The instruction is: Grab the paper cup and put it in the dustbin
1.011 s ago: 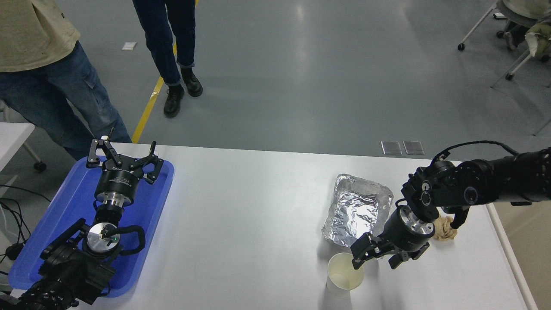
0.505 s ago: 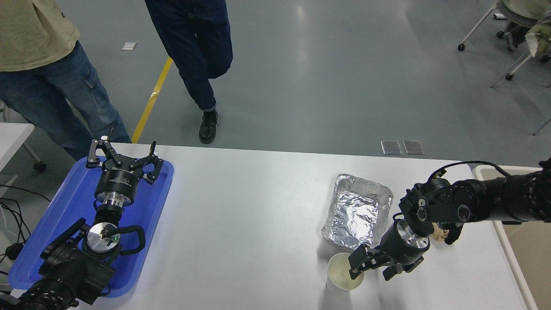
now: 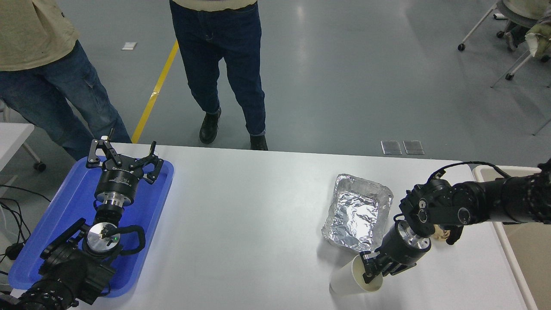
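The paper cup (image 3: 348, 280) is off-white and sits near the table's front edge, tilted with its mouth toward the right. My right gripper (image 3: 373, 269) is shut on the cup's rim, one finger inside the mouth and one outside. The right arm comes in from the right edge. The dustbin (image 3: 501, 224) shows only as a rounded off-white rim and a pale beige inside at the table's right end, partly behind the arm. My left gripper (image 3: 122, 158) is open and parked over the blue tray at the left.
A crinkled foil tray (image 3: 357, 212) lies just behind the cup. A crumpled tan paper ball (image 3: 441, 234) peeks out behind my right wrist. A flat blue tray (image 3: 151, 206) lies under the left arm. Two people (image 3: 224, 64) stand at the table's far side.
My right gripper has moved down and left onto the cup and shut on its rim. The cup has tipped from upright to tilted. A person has walked to the right behind the table.
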Available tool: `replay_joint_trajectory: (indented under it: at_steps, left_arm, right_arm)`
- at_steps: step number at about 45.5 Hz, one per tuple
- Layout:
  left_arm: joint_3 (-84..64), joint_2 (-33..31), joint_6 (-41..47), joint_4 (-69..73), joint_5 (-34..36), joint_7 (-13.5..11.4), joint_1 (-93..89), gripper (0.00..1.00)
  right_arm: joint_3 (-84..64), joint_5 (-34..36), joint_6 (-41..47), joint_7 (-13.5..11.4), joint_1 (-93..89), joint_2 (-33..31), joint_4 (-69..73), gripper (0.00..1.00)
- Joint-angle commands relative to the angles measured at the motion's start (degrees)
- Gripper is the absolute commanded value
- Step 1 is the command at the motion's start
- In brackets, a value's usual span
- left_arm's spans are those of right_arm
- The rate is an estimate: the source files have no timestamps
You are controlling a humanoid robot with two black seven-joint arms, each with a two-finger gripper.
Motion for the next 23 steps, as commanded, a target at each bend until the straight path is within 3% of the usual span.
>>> replay_joint_trajectory:
  at_steps: [1,23]
  left_arm:
    - [0.0,0.0,-0.01,0.04,0.01,0.0,0.0,1.0]
    - [0.0,0.0,-0.01,-0.05,0.01,0.09,0.0,1.0]
  right_arm:
    - [-0.85,0.16,1.58,0.1,1.94,-0.9,0.59,0.0]
    - [-16.57,3.85,8.78,-0.07,33.04,-10.39,20.26,0.0]
